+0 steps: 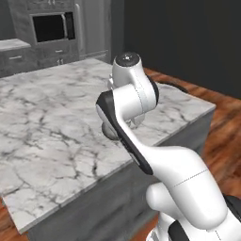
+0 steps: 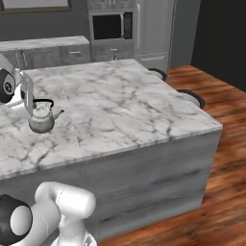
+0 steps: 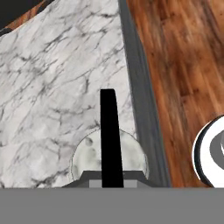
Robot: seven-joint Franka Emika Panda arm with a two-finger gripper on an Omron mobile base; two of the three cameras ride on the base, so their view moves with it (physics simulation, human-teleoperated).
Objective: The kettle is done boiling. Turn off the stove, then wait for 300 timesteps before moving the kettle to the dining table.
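The small silver-grey kettle [image 2: 42,119] hangs upright from my gripper above the white marble top of the dining table [image 2: 120,105], at its left part and not far from the near edge. My gripper [image 2: 30,99] comes in from the left at the kettle's thin black handle [image 2: 44,101]. In the hand view the handle [image 3: 108,131] runs straight up from between the jaws, above the round kettle body [image 3: 87,157], with the jaws shut on it. In the left base view my own arm covers most of the kettle [image 1: 108,131]. The stove is out of view.
The table's grey edge [image 3: 141,109] runs close beside the kettle, with wood floor [image 3: 183,65] beyond it. Dark round stools [image 2: 191,98] stand along the table's far right side. Grey cabinets with a built-in oven [image 2: 111,26] line the back wall.
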